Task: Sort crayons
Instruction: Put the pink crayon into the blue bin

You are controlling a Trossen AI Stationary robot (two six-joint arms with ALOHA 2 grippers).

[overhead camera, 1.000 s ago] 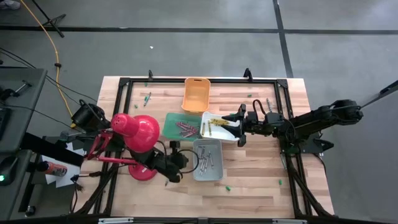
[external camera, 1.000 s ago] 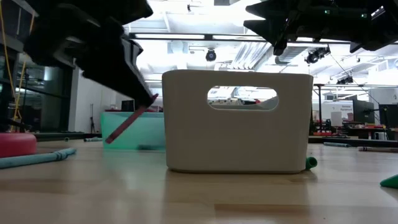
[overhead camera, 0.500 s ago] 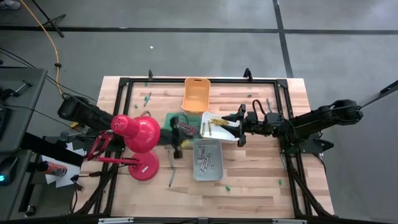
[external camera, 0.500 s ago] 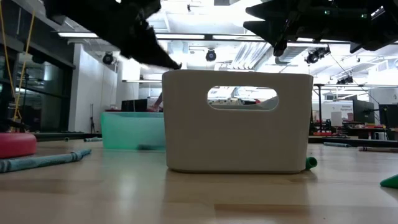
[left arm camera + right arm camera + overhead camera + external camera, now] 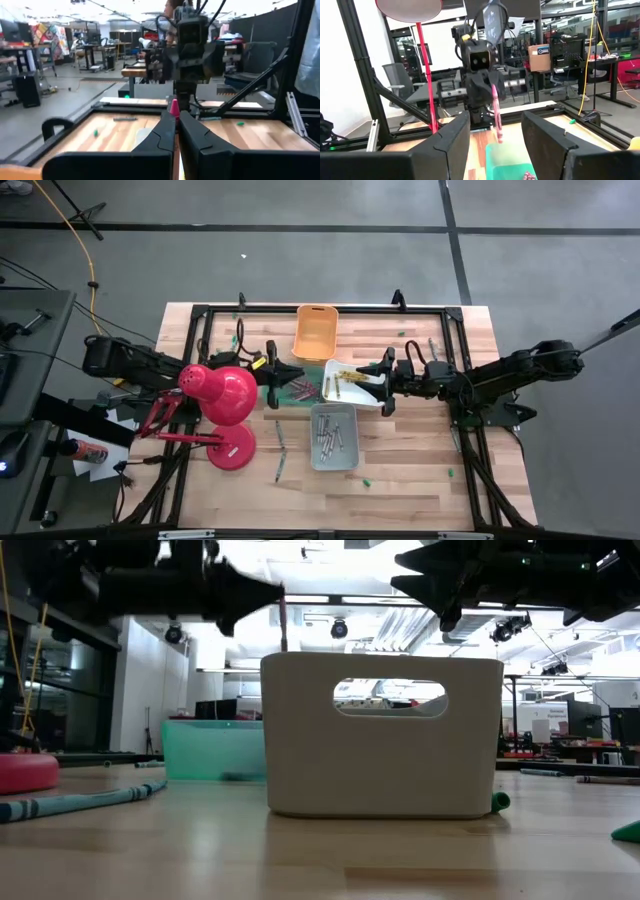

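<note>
My left gripper (image 5: 296, 372) reaches level from the table's left, above the green bin (image 5: 285, 391) that holds reddish crayons. It is shut on a pink crayon (image 5: 495, 116). My right gripper (image 5: 363, 375) hangs open and empty over the white bin (image 5: 357, 387), where yellow crayons lie. It faces the left one. Grey crayons lie in the grey bin (image 5: 345, 452). The orange bin (image 5: 315, 332) stands farther back. My left gripper pinches the pink crayon's upper part (image 5: 174, 111) between its two fingertips. The fingers lie level, coming from the table's left, across the crayon. The crayon stands nearly upright, its tip poking above the fingers and its lower length (image 5: 284, 628) hanging below, clear of the bins.
A red desk lamp (image 5: 222, 392) stands over the left arm, its base (image 5: 232, 448) near the front. Loose green crayons (image 5: 281, 465) lie on the wood left of the grey bin, others near the far left corner (image 5: 238, 336). A black frame (image 5: 300, 308) runs around the table.
My left gripper has risen from beside the lamp base and gone toward the table's far edge to above the green bin. It has tipped from pointing down to level. It stays shut on the pink crayon, which went from slanting to nearly upright.
</note>
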